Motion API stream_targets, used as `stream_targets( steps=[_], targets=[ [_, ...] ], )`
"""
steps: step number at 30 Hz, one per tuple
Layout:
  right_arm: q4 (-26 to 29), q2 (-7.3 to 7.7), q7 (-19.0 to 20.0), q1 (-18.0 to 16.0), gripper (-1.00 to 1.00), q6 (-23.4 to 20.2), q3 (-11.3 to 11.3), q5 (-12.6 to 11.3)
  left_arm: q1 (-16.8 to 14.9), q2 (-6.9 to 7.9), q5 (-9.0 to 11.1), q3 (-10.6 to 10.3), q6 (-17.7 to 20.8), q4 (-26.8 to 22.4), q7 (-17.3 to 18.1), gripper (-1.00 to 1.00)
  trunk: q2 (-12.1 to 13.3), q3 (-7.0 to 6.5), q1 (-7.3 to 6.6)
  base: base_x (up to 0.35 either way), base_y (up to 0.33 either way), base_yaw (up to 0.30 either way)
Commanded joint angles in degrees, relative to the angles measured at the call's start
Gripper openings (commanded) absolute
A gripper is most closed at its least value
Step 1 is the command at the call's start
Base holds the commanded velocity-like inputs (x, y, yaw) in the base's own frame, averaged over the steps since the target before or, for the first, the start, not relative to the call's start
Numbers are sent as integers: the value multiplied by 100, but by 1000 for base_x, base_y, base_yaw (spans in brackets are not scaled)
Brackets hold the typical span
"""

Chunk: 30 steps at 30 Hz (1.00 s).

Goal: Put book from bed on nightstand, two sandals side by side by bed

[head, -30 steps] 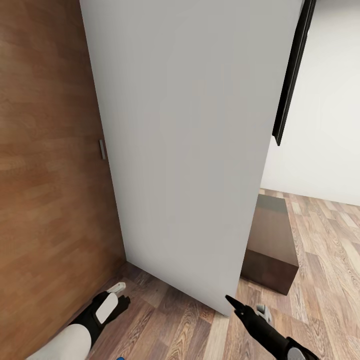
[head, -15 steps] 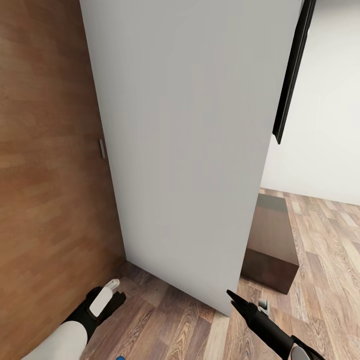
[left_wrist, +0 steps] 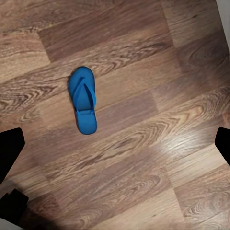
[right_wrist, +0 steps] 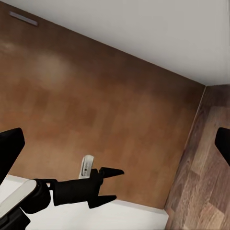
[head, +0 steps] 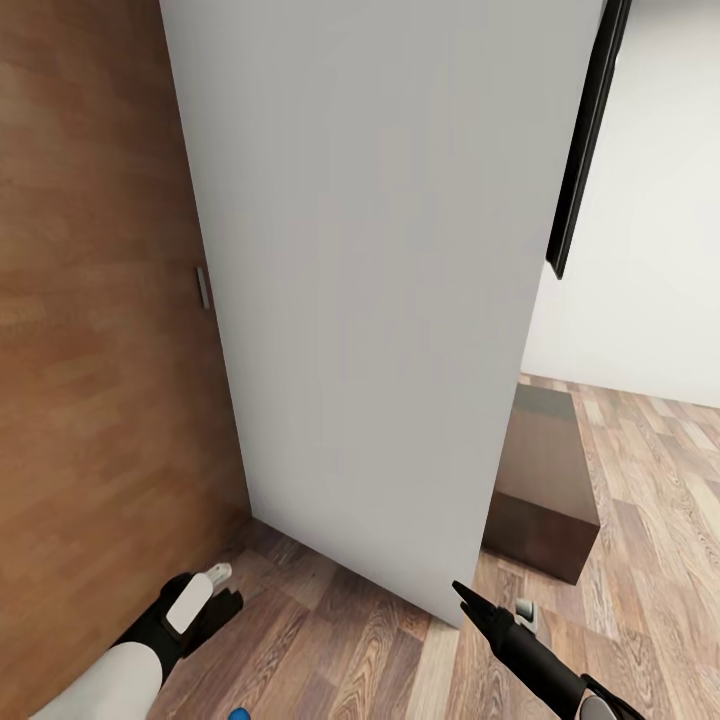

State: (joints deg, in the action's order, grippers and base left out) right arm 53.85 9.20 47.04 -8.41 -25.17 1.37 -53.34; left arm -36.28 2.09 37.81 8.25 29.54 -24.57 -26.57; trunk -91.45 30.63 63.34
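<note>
Ahead of robot: plain grey panel beside brown wooden door.
Floor: one blue sandal lies flat below the left claw, untouched.
Claws: left wide, empty; right claw wide, empty.
Risk: a hurried descent could nudge the sandal aside.
Change: left arm has drawn back slightly.

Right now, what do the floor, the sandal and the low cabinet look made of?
Floor: wood planks, grain and a soft sheen showing. Sandal: bright blue, smooth and matte, probably rubber or foam. Low cabinet: dark brown wood, top faintly reflective.
</note>
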Motion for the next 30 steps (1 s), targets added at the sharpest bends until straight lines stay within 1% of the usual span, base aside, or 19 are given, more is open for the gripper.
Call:
stream_targets(
  steps=[1,30],
  targets=[
    [-2,1,4,-3,100,-48,3,-45,-2,-2,60,9,17,-3,-51,100,-45,25,22,0,0,0],
    [-11,-5,7,-3,100,-59,-37,-50,-2,11,69,27,19,66,-94,100,-1208,545,659,0,0,0]
  ],
)
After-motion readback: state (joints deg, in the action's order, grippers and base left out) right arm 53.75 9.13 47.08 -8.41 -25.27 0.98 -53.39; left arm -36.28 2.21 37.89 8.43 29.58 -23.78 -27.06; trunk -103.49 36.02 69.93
